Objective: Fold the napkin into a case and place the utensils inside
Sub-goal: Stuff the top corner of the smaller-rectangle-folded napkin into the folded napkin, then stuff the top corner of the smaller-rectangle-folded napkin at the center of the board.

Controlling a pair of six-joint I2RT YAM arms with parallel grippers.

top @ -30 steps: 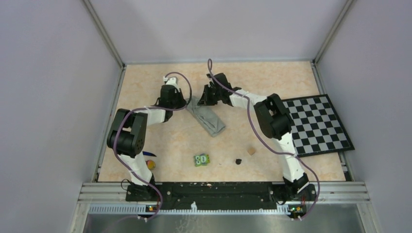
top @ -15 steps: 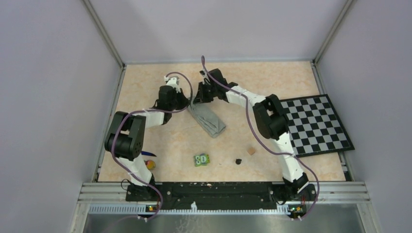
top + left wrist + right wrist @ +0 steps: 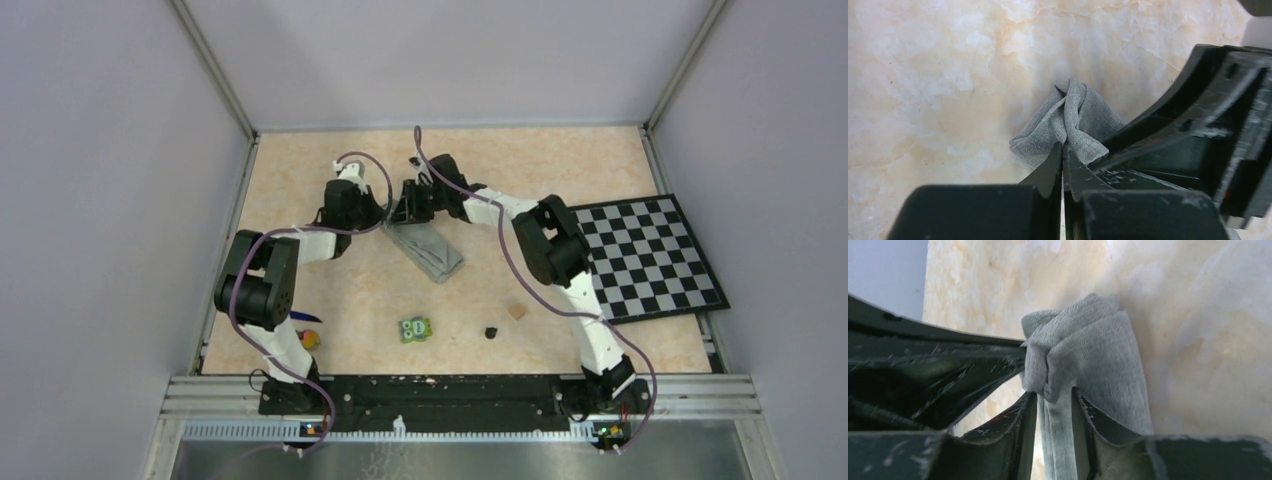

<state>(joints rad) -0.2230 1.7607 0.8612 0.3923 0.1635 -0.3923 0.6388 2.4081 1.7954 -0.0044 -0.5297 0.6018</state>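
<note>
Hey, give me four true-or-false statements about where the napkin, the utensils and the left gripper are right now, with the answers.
1. The left gripper is pinched shut on an end of the napkin. True.
2. The utensils are inside the napkin. False: they lie on the table at its near left edge, apart from the cloth.
3. The napkin lies on the checkerboard mat. False: it lies on bare table, left of the mat.
4. The green owl block sits nearer the arm bases than the napkin. True.
</note>
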